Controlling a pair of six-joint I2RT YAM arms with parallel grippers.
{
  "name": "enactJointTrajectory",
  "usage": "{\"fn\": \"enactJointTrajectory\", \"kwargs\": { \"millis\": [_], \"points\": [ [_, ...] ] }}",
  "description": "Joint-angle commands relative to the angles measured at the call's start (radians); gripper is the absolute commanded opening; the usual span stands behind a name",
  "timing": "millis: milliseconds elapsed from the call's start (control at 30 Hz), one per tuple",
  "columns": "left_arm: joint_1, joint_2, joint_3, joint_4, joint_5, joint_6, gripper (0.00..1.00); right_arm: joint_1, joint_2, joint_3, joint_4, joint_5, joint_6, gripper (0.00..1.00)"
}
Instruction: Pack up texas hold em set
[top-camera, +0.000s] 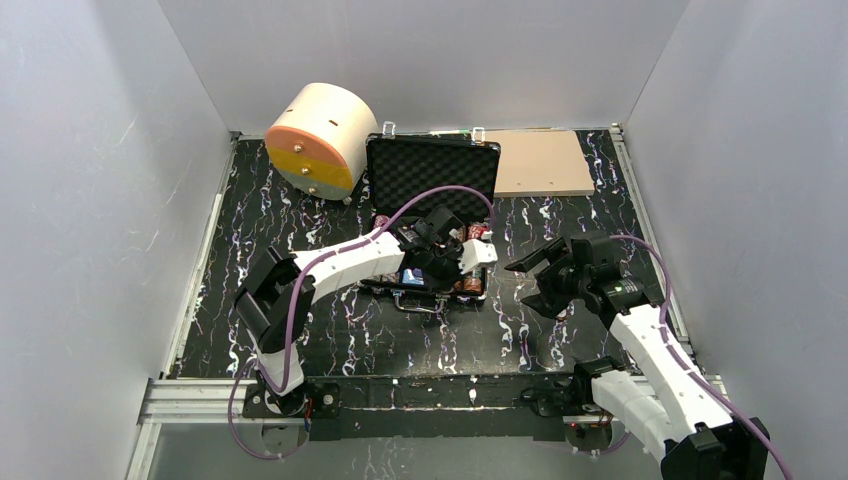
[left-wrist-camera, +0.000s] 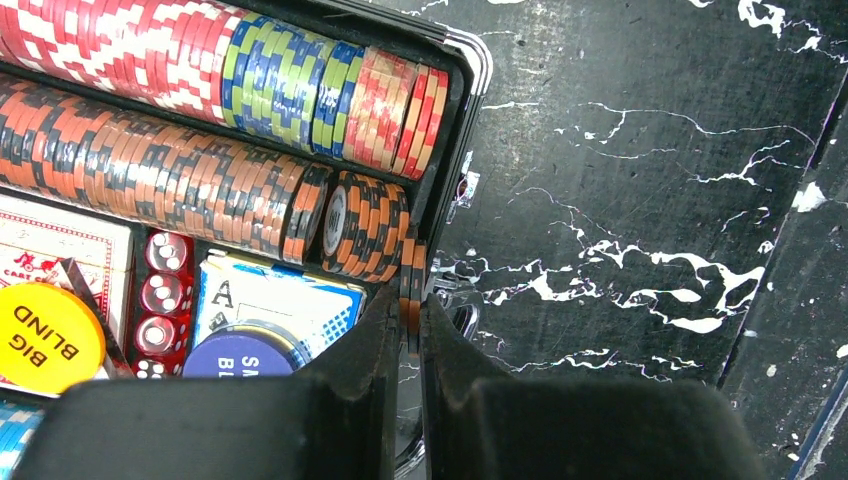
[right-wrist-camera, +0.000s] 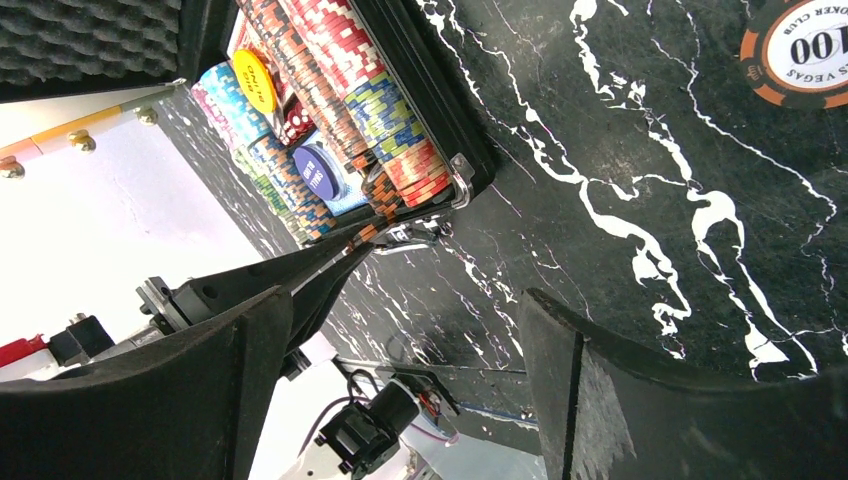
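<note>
One cream cylinder (top-camera: 320, 140) lies on its side at the far left of the table (top-camera: 330, 330). Just right of it the black briefcase (top-camera: 432, 175) stands open mid-table, its foam-lined lid upright on the far side. Its base holds rows of striped poker chips (left-wrist-camera: 150, 170), red dice (left-wrist-camera: 165, 290), a blue card deck (left-wrist-camera: 280, 300), a yellow Big Blind button (left-wrist-camera: 45, 335) and a blue button (left-wrist-camera: 240, 350). My left gripper (left-wrist-camera: 410, 315) hangs over the base's right end, its fingers pinched tight on an orange-and-black chip (left-wrist-camera: 412, 285) that stands on edge right at the case's right wall, beside the end of the matching row. Right of the case, my right gripper (right-wrist-camera: 400, 340) hovers above the tabletop, jaws spread wide and holding nothing. A loose chip marked 100 (right-wrist-camera: 805, 50) lies flat on the table, well apart from the case. A tan board (top-camera: 540, 162) lies flat at the far right, beside the lid.
</note>
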Motion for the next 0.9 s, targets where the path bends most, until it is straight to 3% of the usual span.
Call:
{"fn": "enactJointTrajectory", "kwargs": {
  "millis": [0,367,867],
  "points": [
    [0.010,-0.051,0.036,-0.019,-0.077,-0.001,0.00,-0.004,0.012,-0.005,0.039,-0.003,-0.023,0.90],
    [0.011,0.017,0.098,0.009,-0.040,-0.140,0.00,-0.004,0.030,-0.007,0.051,-0.009,-0.032,0.90],
    [0.011,0.053,0.140,-0.016,-0.052,-0.103,0.00,-0.005,0.028,-0.010,0.054,-0.011,-0.037,0.90]
  ]
}}
